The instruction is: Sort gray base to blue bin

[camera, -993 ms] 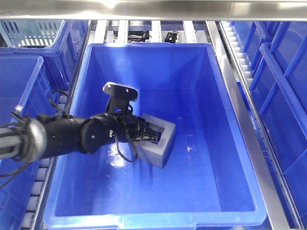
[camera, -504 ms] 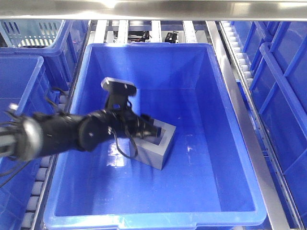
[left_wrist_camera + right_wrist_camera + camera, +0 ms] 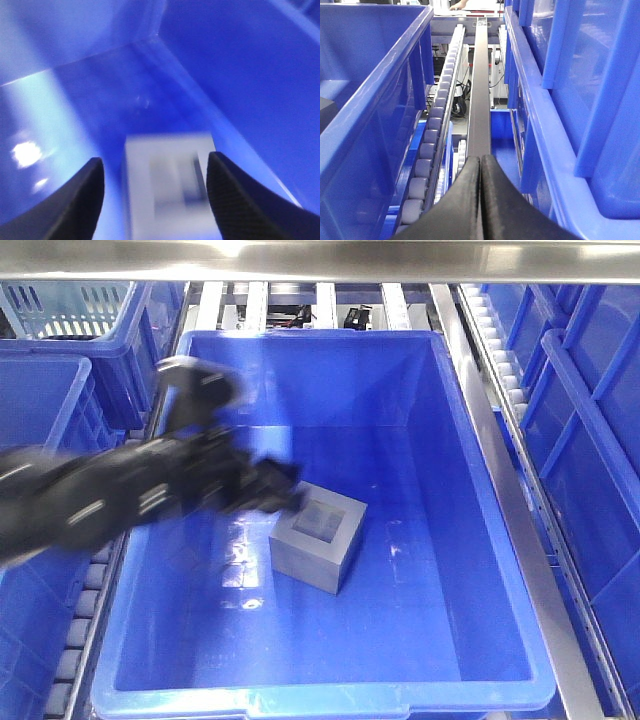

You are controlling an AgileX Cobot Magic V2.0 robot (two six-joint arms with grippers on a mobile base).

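Observation:
The gray base (image 3: 318, 544) rests on the floor of the blue bin (image 3: 300, 702), its square recess facing up. My left gripper (image 3: 285, 497) is blurred with motion just left of the block and above it, and it is open with nothing in it. In the left wrist view the gray base (image 3: 167, 190) shows blurred below and between the two spread black fingers (image 3: 80, 202), apart from them. My right gripper (image 3: 480, 165) is shut on nothing, its tips pressed together above a roller track.
More blue bins (image 3: 40, 430) stand on the left and on the right (image 3: 590, 440). A pale lattice basket (image 3: 60, 305) sits at the back left. A grey roller conveyor (image 3: 427, 150) and a metal rail (image 3: 500, 460) run between the bins.
My left gripper has let go of the gray base and drawn back up and to the left. The block has settled flat on the bin floor.

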